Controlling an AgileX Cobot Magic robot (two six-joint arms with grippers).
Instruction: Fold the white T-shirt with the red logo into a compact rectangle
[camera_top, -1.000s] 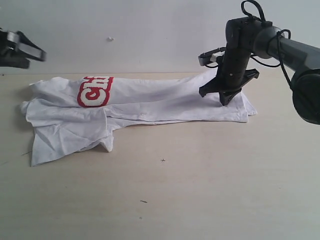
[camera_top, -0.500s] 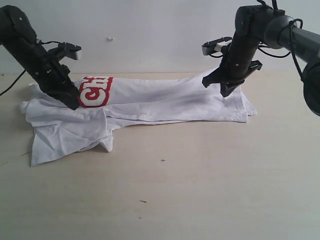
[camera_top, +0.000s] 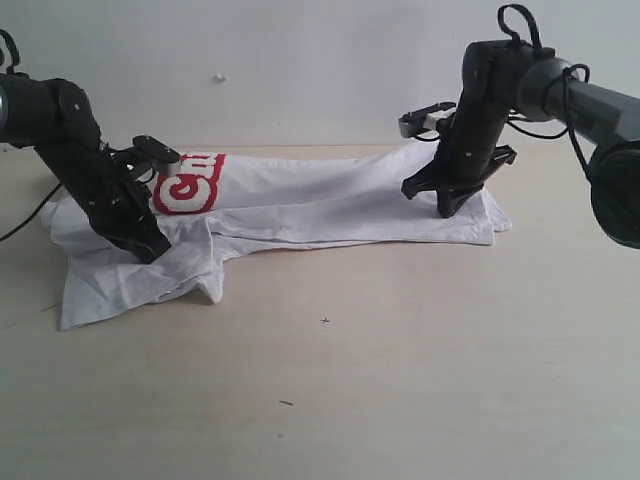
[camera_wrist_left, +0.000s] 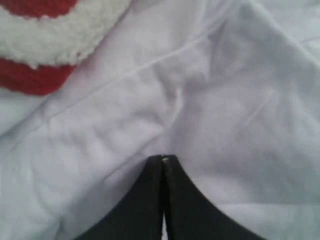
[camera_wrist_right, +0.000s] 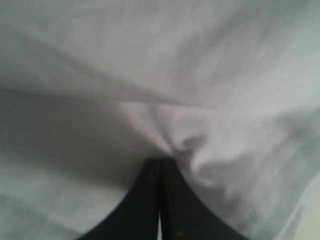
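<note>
Pale wooden tabletop (camera_top: 400, 380) lies bare nearest the camera. Beyond it the white T-shirt (camera_top: 330, 205) stretches sideways across the bench, already narrowed into a long band. A loose sleeve (camera_top: 130, 285) spills toward the front just beside the left gripper (camera_top: 152, 250). That gripper is down on the cloth with its jaws pressed together, and its wrist view shows fabric puckering into the tips, so I judge it has a pinch of shirt. The red logo (camera_top: 187, 185) sits just behind it, with only part of the lettering showing. At the far end of the band the right gripper (camera_top: 447, 207) is likewise closed tight, cloth gathered at its tips. Behind both arms is a plain white wall (camera_top: 300, 60). I read this as the grasp for the next fold, with both ends pinched. The next move calls for raising both arms together and evenly. They must carry the fabric over without either thin pinch slipping, then lay it flat so the loose sleeve ends up tucked in.
</note>
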